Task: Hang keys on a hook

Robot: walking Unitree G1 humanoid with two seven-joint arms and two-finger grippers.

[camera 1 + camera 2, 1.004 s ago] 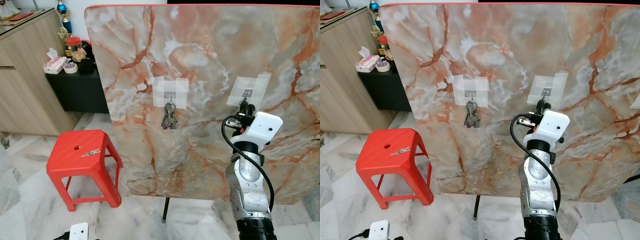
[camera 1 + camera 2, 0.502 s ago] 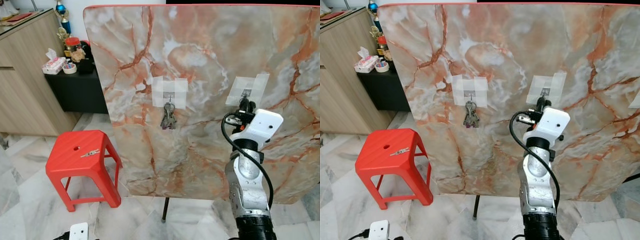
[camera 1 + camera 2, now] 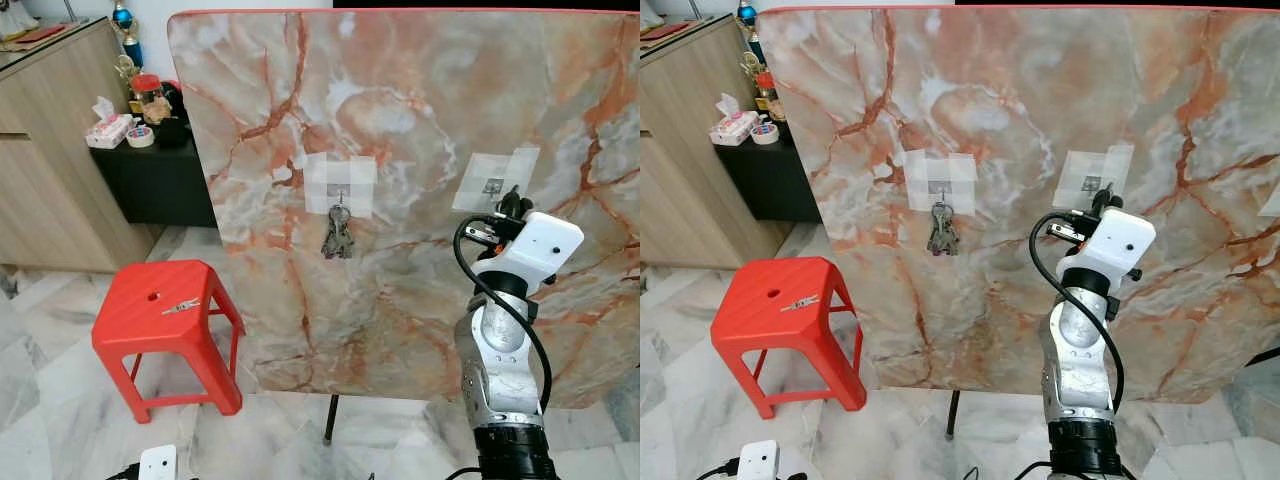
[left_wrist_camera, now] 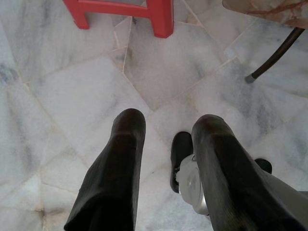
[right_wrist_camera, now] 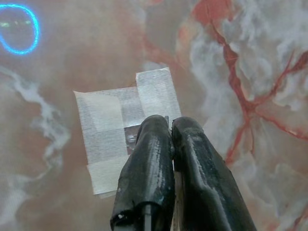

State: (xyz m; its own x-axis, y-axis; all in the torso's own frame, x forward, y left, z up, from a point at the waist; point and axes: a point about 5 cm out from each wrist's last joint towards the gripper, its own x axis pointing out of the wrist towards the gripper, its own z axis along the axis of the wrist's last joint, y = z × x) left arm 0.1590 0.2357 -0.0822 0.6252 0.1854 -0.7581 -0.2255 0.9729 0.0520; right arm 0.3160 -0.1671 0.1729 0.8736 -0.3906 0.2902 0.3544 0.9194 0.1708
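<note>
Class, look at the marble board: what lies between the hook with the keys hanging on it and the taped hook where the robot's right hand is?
Only bare marble board lies between the keys and the right hand, in both eye views.

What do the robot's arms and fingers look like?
The right arm is shiny silver metal with rounded joints, a white boxy wrist block and a looping black cable. Each gripper has two long, smooth black fingers: right gripper, left gripper.
</note>
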